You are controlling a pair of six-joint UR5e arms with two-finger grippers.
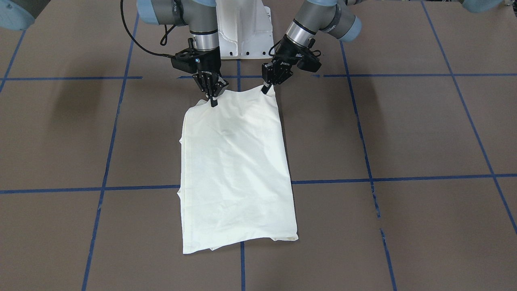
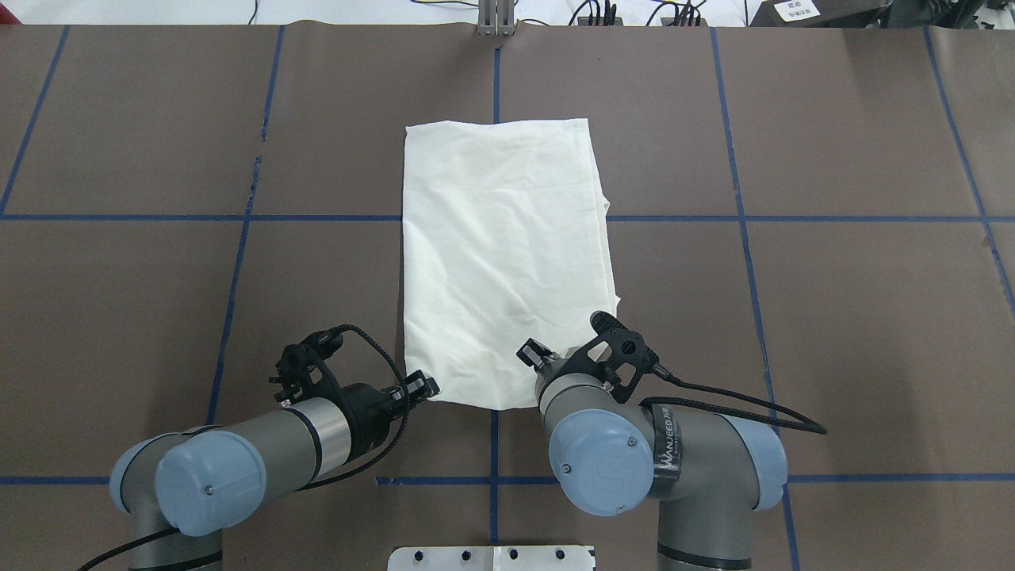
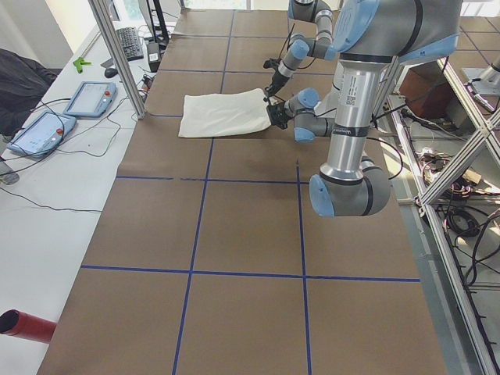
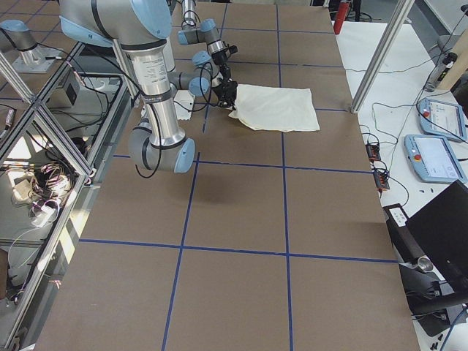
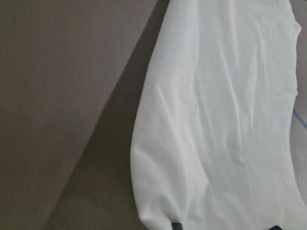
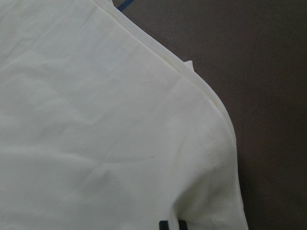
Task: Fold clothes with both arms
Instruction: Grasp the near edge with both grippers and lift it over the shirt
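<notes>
Cream T-shirt [image 6: 96, 120]; edge layers, wrist view

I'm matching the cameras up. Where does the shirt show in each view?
Front-facing: shirt, centre.
Overhead: shirt, centre, upper half.
Exterior left: shirt, upper middle.
Exterior right: shirt, upper middle.
Left wrist: shirt, right side.
Right wrist: shirt, left side.
Shared landmark: blue tape line passing under it.
</notes>
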